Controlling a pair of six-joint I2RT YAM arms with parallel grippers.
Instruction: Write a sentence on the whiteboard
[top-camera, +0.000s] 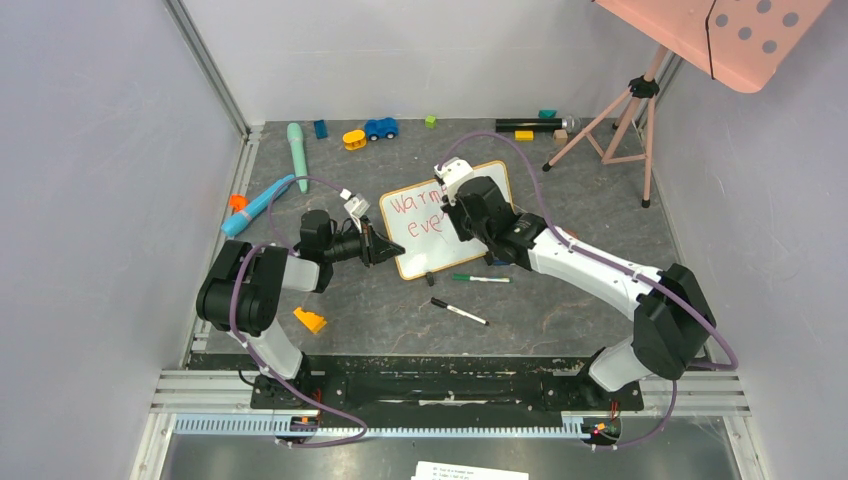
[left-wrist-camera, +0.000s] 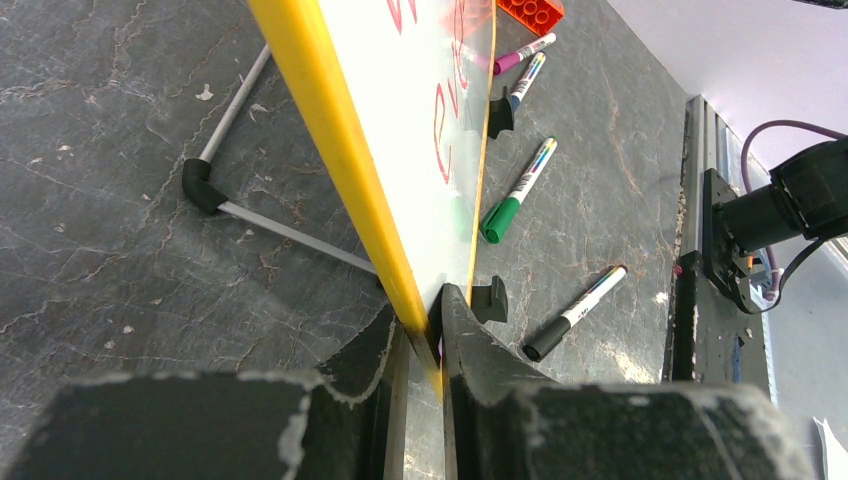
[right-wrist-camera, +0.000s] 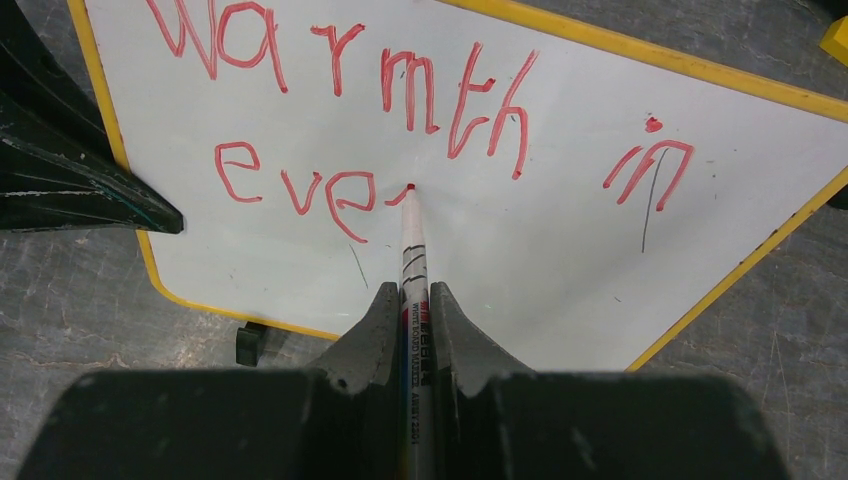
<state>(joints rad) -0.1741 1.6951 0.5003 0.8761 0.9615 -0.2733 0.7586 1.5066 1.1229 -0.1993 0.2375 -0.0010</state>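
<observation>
Clenched on the red marker (right-wrist-camera: 412, 245), the right gripper (right-wrist-camera: 410, 300) points it straight ahead, tip touching the whiteboard (right-wrist-camera: 540, 260) just right of "eve" in the sentence (right-wrist-camera: 404, 92), while the left gripper (left-wrist-camera: 425, 322) clamps the whiteboard's edge

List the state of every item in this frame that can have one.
whiteboard, steadied at its frame edge, partly written on.
sentence, unfinished: "Warmth in" done, second line at "eve".
red marker, uncapped, tip on the whiteboard.
left gripper, shut on the whiteboard's frame.
right gripper, shut on the red marker.
green marker, capped, lying loose on the table.
black marker, capped, lying loose on the table.
</observation>
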